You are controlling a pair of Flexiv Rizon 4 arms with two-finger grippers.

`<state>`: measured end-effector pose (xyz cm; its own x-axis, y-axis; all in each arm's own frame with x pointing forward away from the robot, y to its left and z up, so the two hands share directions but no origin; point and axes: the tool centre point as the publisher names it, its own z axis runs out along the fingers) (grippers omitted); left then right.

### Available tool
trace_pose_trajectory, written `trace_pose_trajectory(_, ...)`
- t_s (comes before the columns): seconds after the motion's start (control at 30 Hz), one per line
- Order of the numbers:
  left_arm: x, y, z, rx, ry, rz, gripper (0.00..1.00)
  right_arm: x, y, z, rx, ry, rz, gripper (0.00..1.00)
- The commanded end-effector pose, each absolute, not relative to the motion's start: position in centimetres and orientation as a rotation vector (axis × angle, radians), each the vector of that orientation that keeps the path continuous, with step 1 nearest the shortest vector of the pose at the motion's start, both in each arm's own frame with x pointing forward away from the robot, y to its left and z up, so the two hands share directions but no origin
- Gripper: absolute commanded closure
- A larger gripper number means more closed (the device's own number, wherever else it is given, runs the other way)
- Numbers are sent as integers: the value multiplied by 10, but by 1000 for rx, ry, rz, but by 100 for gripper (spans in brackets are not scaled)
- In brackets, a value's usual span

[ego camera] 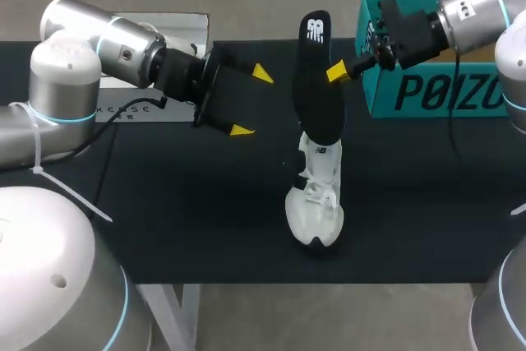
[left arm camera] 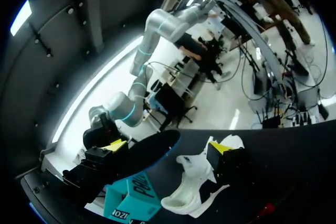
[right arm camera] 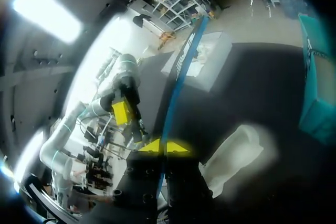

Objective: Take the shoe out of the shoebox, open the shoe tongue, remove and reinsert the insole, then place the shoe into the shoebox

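One insole [ego camera: 316, 80] pinched by right gripper [ego camera: 339, 71], above shoe [ego camera: 316, 203] | left gripper [ego camera: 252, 102] spread | shoebox [ego camera: 436, 92] nearby

One shoe [ego camera: 316, 203], one insole [ego camera: 317, 80], two boxes [ego camera: 448, 92]

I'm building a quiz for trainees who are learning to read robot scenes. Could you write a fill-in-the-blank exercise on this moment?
1. The right gripper is shut on the black ____.
2. The white shoe rests on the black ____, outside the teal shoebox.
3. The left gripper holds nothing; its fingers are ____.
Missing words: insole; table; open.
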<state>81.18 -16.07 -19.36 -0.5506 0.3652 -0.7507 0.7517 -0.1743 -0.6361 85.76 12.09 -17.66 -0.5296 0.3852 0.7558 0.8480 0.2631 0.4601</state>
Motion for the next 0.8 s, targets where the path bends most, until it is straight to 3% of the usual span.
trace_pose_trajectory(0.03,812,-161,-193,1286,1788,-1779,0,857,121,-176,-1116,-2039,-1209,100)
trace_pose_trajectory(0.8,809,-147,-198,1217,1933,-1750,0,857,121,-176,-1116,-2039,-1209,100)
